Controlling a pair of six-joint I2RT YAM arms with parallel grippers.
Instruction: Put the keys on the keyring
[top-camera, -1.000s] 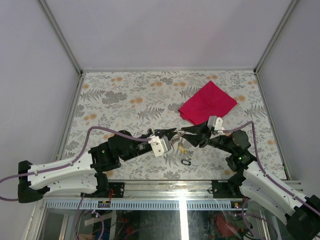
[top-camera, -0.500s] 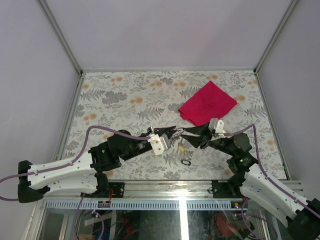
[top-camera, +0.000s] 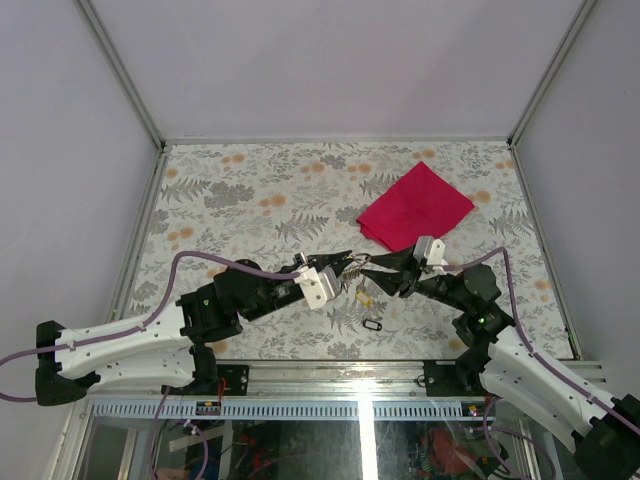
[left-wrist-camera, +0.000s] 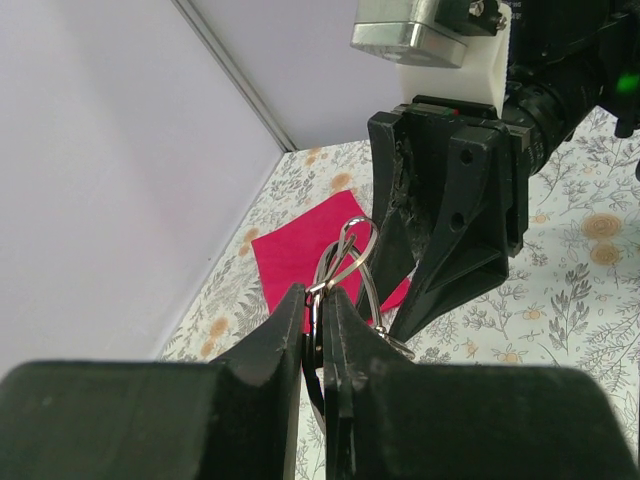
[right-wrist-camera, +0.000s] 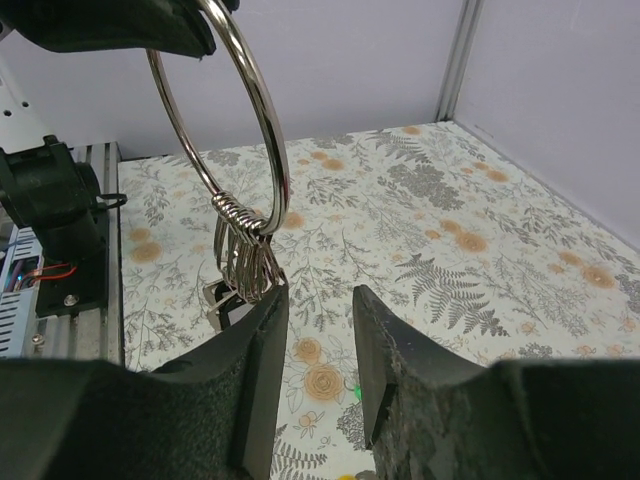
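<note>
- From above, the left gripper (top-camera: 345, 266) and right gripper (top-camera: 372, 266) meet nose to nose over the near middle of the floral-patterned table (top-camera: 250, 190). The thin silver wire keyring (top-camera: 355, 280) between them is barely a glint.
- The left wrist view settles the hold. The left gripper (left-wrist-camera: 320, 300) is pinched tight on the thin silver wire keyring (left-wrist-camera: 350, 250), whose loop stands above the tips. The right gripper (left-wrist-camera: 440, 290) faces it just beyond.
- The right wrist view shows the ring (right-wrist-camera: 272, 150) large, with a bunch of small silver split rings (right-wrist-camera: 245, 255) on its lower arc, just above one finger (right-wrist-camera: 262, 340).
- The right gripper (right-wrist-camera: 318, 295) stands partly apart, with only table in the gap; it grips nothing.
- Only the overhead view shows a small black oblong key tag (top-camera: 372, 325) lying loose on the table, nearer the arm bases.
- A crimson cloth (top-camera: 415, 205) lies beyond the grippers.
</note>
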